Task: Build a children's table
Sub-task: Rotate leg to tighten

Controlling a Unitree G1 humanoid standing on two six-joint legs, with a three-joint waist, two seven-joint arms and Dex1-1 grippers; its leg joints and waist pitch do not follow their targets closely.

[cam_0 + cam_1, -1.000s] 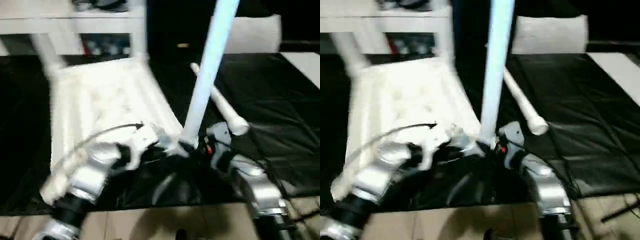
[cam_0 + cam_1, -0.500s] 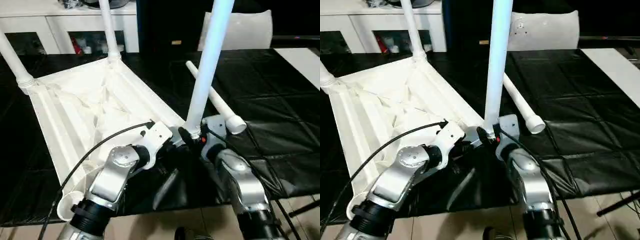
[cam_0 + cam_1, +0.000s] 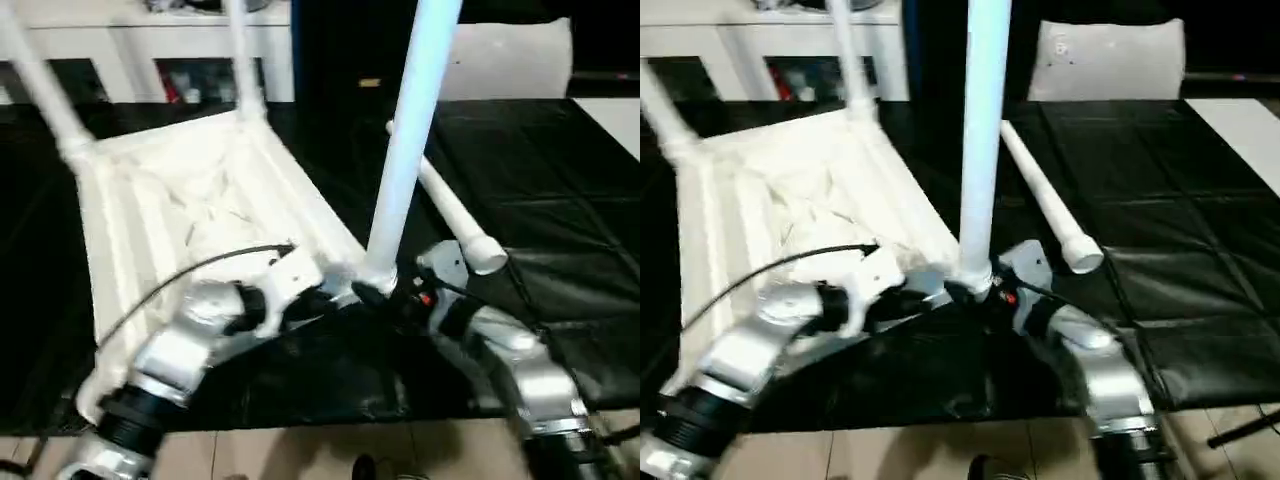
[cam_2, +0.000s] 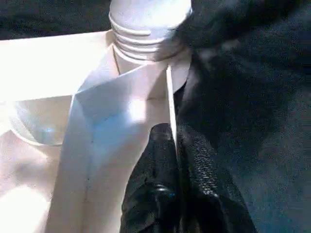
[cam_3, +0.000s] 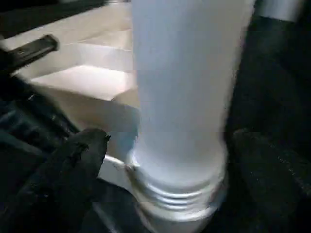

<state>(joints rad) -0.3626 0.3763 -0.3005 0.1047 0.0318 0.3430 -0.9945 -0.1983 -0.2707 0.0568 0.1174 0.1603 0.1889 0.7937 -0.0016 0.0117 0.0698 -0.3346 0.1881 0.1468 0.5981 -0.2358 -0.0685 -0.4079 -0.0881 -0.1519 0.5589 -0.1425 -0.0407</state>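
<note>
The children's table top [image 3: 190, 200] lies upside down on a black mat, ribs facing up. Two white legs [image 3: 245, 60] [image 3: 40, 80] stand in its far corner sockets. A third leg [image 3: 410, 130] stands upright in the near right corner socket [image 4: 146, 29]. A fourth leg [image 3: 450, 215] lies loose on the mat to the right. My left gripper [image 4: 175, 160] is shut on the top's thin rim beside that socket. My right gripper [image 5: 175, 145] is open around the upright leg's threaded base, with its fingers [image 5: 63, 179] clear of the leg on both sides.
A white cabinet with glass doors [image 3: 150, 40] stands behind the table top. A white chair back sits at the back right. The black mat [image 3: 560, 160] spreads out to the right. Tiled floor [image 3: 330, 450] lies along the near edge.
The head views have shaken and shifted. My right gripper's fingers have spread away from the upright leg's base. The leg stays standing in its socket, and my left gripper keeps its grip.
</note>
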